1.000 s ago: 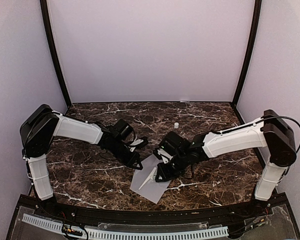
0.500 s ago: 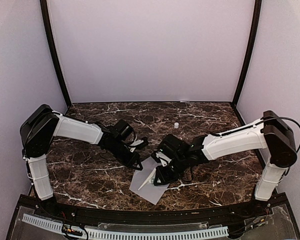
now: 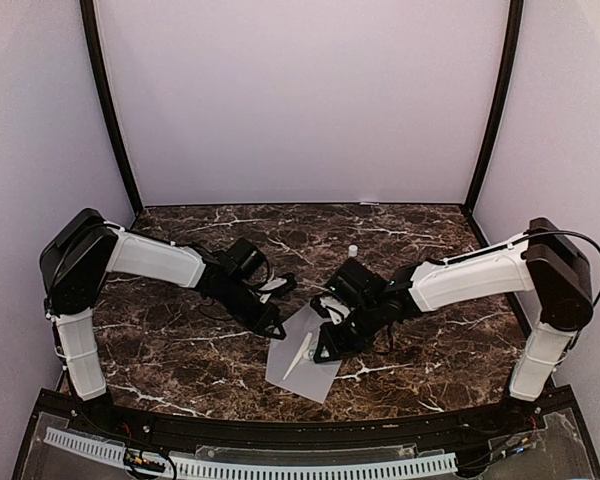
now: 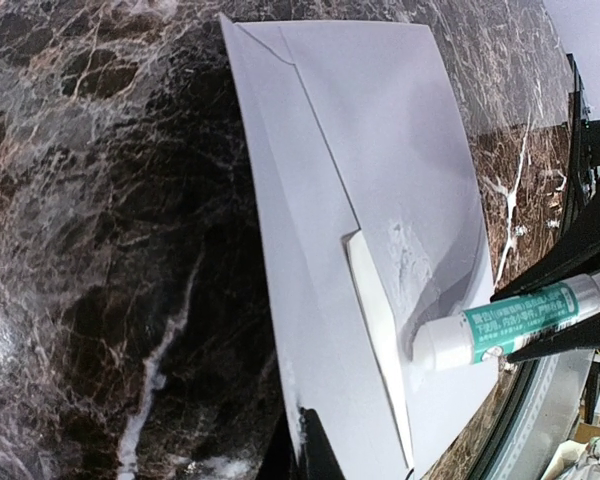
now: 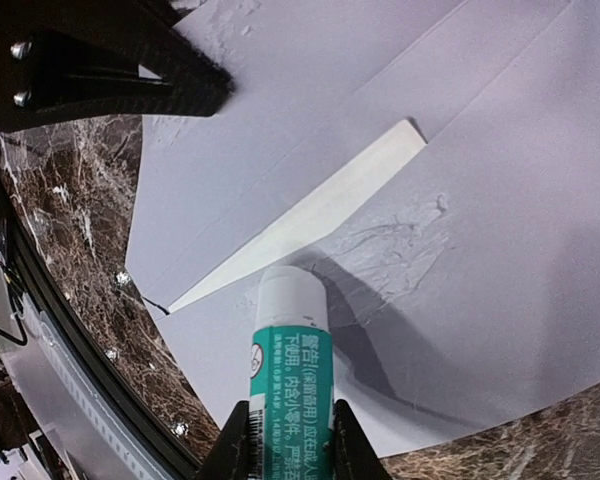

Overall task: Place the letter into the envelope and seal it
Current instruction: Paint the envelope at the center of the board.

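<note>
Right wrist: our right claw grasps the glue stick; letter at twelve o'clock, tucked in unsealed envelope; left claw: grip unclear.

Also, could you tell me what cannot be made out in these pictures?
The letter: mostly hidden inside the envelope; only a cream sliver shows.
The glue stick: lower body cut off by the right wrist view's bottom edge.
The small white object, top view: too small to identify.
</note>
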### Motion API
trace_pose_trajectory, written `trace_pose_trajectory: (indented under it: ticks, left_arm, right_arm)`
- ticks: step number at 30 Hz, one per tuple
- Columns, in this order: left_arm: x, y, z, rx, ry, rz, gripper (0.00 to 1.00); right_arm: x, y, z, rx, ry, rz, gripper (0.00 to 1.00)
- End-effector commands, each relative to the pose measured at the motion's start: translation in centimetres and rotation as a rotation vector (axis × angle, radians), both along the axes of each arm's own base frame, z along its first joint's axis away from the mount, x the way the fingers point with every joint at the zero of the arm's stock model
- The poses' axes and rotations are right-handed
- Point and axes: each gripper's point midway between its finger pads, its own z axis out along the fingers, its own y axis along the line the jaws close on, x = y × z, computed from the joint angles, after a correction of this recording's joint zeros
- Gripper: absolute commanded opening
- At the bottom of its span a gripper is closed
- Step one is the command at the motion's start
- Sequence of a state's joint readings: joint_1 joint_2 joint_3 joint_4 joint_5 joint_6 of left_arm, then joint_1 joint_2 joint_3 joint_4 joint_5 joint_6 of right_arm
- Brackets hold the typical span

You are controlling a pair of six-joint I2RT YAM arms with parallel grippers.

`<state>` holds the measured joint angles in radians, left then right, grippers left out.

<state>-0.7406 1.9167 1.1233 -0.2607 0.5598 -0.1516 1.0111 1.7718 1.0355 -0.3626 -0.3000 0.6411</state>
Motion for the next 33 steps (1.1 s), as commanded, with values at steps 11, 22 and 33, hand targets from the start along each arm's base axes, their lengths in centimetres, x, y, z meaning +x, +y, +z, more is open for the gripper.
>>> trace_pose_trajectory:
  ticks: [11,22,33]
  left_arm:
    - [-0.5,-0.1,0.1,-0.020,0.010,-0.027,0.00]
    - [-0.6,-0.1,-0.1,-0.020,0.017,-0.029,0.00]
    - [-0.3,-0.1,-0.2,-0.011,0.014,-0.012,0.00]
  right_arm:
    - [1.2,-8.8,-6.2,-0.342,0.048,-0.078,0.00]
    - [3.2,-10.1,-6.2,-0.361,0.025,-0.113,0.00]
    - [1.9,-8.8,-4.9,-0.302,0.051,-0.074,0.00]
